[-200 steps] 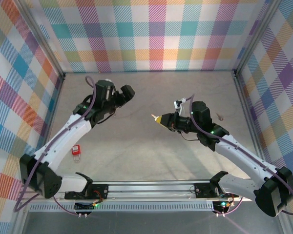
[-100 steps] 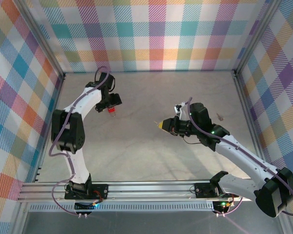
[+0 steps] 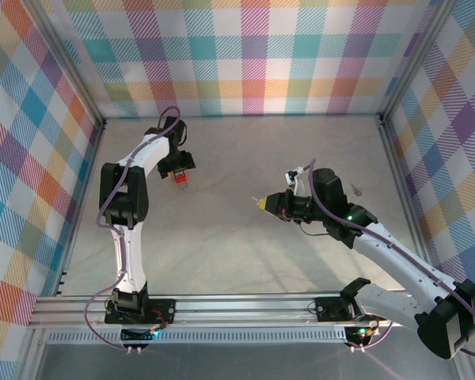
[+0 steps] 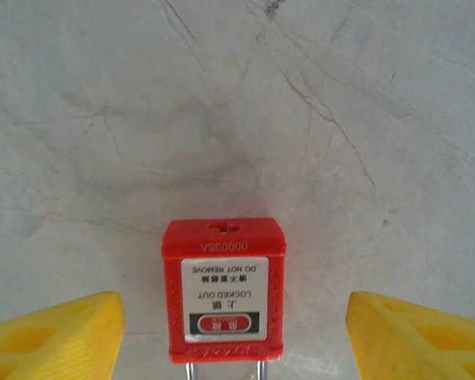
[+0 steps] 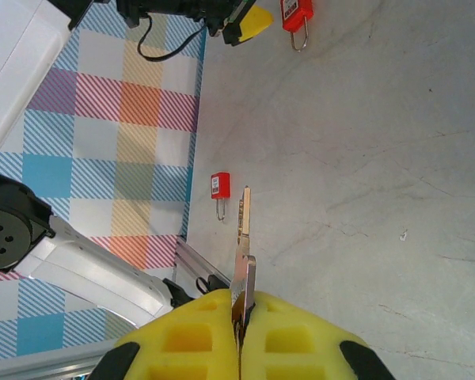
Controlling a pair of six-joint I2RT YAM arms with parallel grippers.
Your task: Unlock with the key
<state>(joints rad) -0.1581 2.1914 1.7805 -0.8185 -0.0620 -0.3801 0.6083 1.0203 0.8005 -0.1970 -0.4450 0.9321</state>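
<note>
Key [image 5: 244,229] is being clamped by its bow between the clenched fingers of the right gripper [image 5: 239,313], blade projecting forward, above the table [image 3: 222,253] right of centre. Red padlock [image 4: 224,289] is lying label-up on the table toward the far left. The left gripper [image 3: 179,169] is hovering over it, released, its yellow fingers [image 4: 55,336] straddling the padlock body without touching it.

On the padlock [image 4: 224,293], the shackle was cut off by the bottom edge (2 short stubs showed); the right gripper [image 5: 239,310] hid the head of the key [image 5: 244,222].
</note>
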